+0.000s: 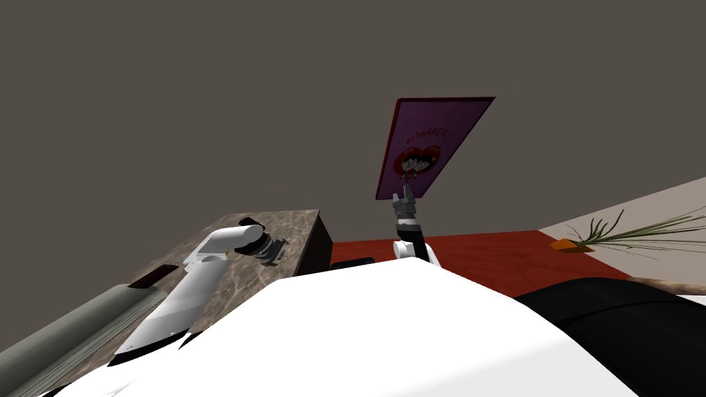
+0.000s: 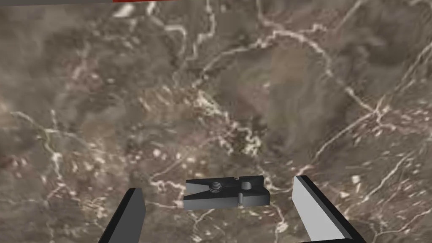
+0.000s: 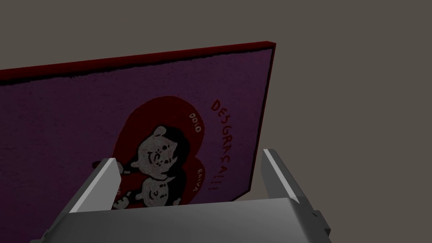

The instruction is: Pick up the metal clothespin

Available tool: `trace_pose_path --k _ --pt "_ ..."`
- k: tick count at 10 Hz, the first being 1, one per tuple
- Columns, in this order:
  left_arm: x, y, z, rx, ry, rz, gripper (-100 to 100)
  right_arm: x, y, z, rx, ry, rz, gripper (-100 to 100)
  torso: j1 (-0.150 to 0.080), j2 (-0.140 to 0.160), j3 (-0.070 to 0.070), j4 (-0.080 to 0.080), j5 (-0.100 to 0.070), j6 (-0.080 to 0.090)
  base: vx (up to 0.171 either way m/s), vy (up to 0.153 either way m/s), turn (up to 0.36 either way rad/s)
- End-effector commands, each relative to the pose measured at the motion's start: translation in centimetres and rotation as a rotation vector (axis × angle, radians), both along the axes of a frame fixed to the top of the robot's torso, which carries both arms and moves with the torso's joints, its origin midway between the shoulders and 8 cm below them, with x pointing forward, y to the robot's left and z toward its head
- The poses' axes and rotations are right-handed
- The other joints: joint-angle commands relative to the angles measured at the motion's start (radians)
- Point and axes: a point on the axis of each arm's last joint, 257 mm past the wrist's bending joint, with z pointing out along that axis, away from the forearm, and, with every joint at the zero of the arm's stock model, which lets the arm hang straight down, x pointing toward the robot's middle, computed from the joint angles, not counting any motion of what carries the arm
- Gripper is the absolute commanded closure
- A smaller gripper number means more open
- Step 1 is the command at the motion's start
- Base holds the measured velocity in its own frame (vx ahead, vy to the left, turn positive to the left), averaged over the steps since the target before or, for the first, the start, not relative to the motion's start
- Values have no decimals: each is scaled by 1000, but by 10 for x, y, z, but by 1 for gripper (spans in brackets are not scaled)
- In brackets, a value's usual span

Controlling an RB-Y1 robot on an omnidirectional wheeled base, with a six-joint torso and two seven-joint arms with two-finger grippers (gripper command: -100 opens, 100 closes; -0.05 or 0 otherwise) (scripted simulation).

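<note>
A dark grey clothespin (image 2: 226,193) with a small coil spring lies flat on a brown marbled tabletop (image 2: 236,97). My left gripper (image 2: 219,202) hangs just over it, open, one finger on either side of the clothespin and neither touching it. In the head view the left gripper (image 1: 272,249) is low over the same marbled table (image 1: 289,224), at the end of the white forearm. My right gripper (image 1: 405,198) is raised in front of me toward the wall, open and holding nothing.
The marbled table ends at a dark side face (image 1: 317,248) to the right of my left hand, with red floor (image 1: 496,251) beyond. A grey-green roll (image 1: 76,327) lies along the table's near left. A plant (image 1: 620,233) lies on the floor at far right.
</note>
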Motion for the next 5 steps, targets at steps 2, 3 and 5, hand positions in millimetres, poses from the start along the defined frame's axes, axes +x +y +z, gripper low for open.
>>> trace_pose_path --k 2,3,5 --pt "0 0 -5 0 -1 2 -100 0 0 0 0 0 0 0 0 0 0 0 0 0 -13 4 -18" --pt "0 0 -6 0 -3 2 100 0 0 0 0 0 0 0 0 0 0 0 0 0 0 0 0" --pt "0 0 -6 1 -2 2 100 0 0 0 0 0 0 0 0 -1 0 0 0 0 0 0 0"
